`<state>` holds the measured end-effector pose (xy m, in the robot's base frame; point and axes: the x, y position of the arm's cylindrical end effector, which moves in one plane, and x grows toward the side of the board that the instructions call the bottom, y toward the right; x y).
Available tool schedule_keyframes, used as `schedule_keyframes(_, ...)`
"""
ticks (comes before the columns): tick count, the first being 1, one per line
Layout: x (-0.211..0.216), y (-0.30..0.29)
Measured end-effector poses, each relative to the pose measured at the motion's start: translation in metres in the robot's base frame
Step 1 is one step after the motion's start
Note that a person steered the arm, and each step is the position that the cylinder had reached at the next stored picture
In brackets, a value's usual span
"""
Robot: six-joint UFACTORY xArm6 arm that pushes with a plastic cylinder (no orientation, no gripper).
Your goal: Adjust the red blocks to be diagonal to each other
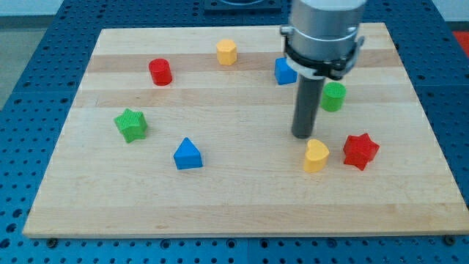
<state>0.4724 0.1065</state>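
A robotics lab bench.
A wooden counter sits on a blue perforated mounting plate, under an industrial arm.

Worktop: pale wood with lighter and darker lengthwise bands, set on a blue perforated base. Blocks: red cylinder, red star, yellow hexagonal block, yellow heart, blue triangle, blue block, green star, green cylinder. Rod: dark, under a silver-grey housing.
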Motion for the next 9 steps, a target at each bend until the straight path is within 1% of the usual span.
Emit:
schedule_keyframes(1,0.035,0.017)
schedule_keyframes(2,0.056,0.016)
schedule_keyframes(3,0.015,0.015)
schedule_keyframes(4,-0.006,0.030)
schedule_keyframes(5,0.014,0.048)
schedule_keyframes(6,0.015,0.030)
schedule_keyframes(8,-0.087,-0.152)
schedule_keyframes(9,-0.143,-0.214)
